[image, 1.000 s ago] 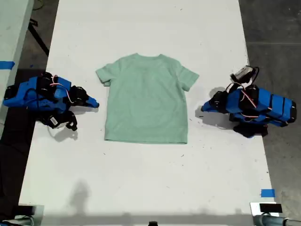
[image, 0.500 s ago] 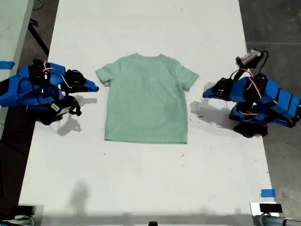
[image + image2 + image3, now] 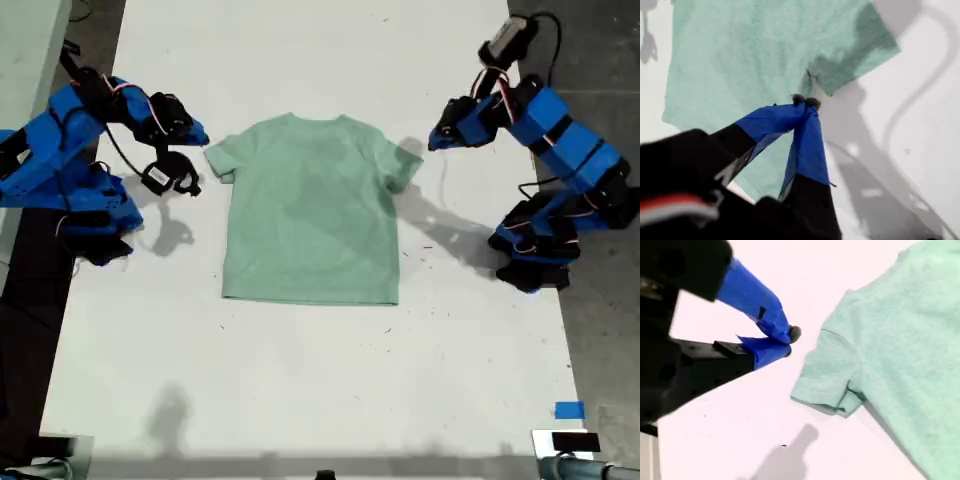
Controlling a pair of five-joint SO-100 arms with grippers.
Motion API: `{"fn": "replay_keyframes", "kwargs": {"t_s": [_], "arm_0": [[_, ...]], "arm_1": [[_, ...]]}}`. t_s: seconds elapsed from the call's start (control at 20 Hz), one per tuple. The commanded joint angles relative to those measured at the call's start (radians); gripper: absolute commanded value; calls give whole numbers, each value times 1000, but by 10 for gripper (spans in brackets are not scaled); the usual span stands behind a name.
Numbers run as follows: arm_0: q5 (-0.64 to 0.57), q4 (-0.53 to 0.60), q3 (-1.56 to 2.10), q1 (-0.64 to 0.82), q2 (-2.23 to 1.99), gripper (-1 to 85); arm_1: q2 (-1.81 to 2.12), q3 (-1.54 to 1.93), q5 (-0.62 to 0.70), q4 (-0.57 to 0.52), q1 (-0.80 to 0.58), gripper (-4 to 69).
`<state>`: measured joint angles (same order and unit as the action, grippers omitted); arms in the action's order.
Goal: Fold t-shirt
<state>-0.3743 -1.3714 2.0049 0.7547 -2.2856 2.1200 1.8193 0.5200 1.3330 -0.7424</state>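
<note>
A: So, progress? Nothing folded that I can make out. The t-shirt (image 3: 311,208) lies flat and fully spread near the middle of the white tabletop (image 3: 300,400), both sleeves out, hem straight.

B: Agreed. No crease, no layer turned over. Every fold is left to do, by my reckoning.

A: Orientation: collar toward the exterior view's top, hem toward its bottom. Long axis runs collar to hem, straight up and down that view; sleeves stick out to the exterior view's left and right.

B: Pincers. My first pincer (image 3: 806,101) hangs above the seam where one sleeve joins the body, tips pressed together, no cloth between them that I can see. In the exterior view that is the arm on the right, tip (image 3: 437,139) just beside the sleeve on that side.

A: My second pincer (image 3: 788,341) is over bare tabletop near the other sleeve, apart from it. Tips closed or nearly so, holding nothing. Exterior view puts it on the left (image 3: 201,134).

B: Neither touches the shirt, as far as I can judge.
</note>
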Motion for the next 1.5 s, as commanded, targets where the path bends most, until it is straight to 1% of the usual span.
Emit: {"fn": "replay_keyframes", "kwargs": {"t_s": [0.0, 0.05, 0.1, 0.15, 0.2, 0.25, 0.3, 0.35, 0.4, 0.45, 0.55, 0.65, 0.75, 0.85, 1.1, 1.25, 1.3, 1.35, 1.4, 1.45], "arm_0": [[-72, -72, -210, 106, 147, 0], [-97, -101, -270, 132, 198, 0], [-118, -129, -327, 155, 242, 33], [-135, -163, -380, 172, 284, 120], [-156, -187, -423, 179, 314, 207], [-166, -204, -442, 184, 328, 276], [-189, -202, -442, 184, 330, 308], [-196, -202, -434, 184, 334, 322], [-206, -192, -416, 181, 337, 327], [-207, -176, -393, 175, 337, 328], [-202, -147, -351, 161, 337, 330], [-199, -120, -318, 153, 337, 328], [-199, -98, -296, 149, 339, 328], [-199, -87, -288, 146, 345, 327], [-199, -77, -284, 138, 367, 324], [-199, -77, -282, 140, 367, 324], [-199, -77, -282, 141, 367, 324], [-201, -75, -282, 141, 367, 324], [-201, -72, -282, 141, 367, 324], [-201, -72, -282, 141, 367, 323]], "arm_1": [[-167, -279, 72, 84, -71, -13], [-230, -364, 89, 123, -89, -13], [-288, -446, 103, 167, -101, -10], [-351, -532, 120, 218, -110, 2], [-408, -606, 144, 262, -115, 79], [-437, -635, 175, 268, -114, 201], [-459, -641, 209, 268, -110, 319], [-479, -632, 239, 267, -107, 337], [-488, -591, 252, 252, -117, 305], [-488, -529, 275, 215, -126, 307], [-486, -382, 336, 117, -149, 336], [-486, -224, 373, 0, -170, 340], [-489, -83, 397, -132, -193, 340], [-517, -5, 410, -219, -204, 340], [-655, 38, 425, -351, -206, 340], [-709, 31, 433, -382, -204, 335], [-709, 29, 436, -382, -206, 303], [-709, 26, 434, -382, -210, 186], [-710, 23, 422, -376, -216, 13], [-712, 17, 428, -364, -216, -9]]}}
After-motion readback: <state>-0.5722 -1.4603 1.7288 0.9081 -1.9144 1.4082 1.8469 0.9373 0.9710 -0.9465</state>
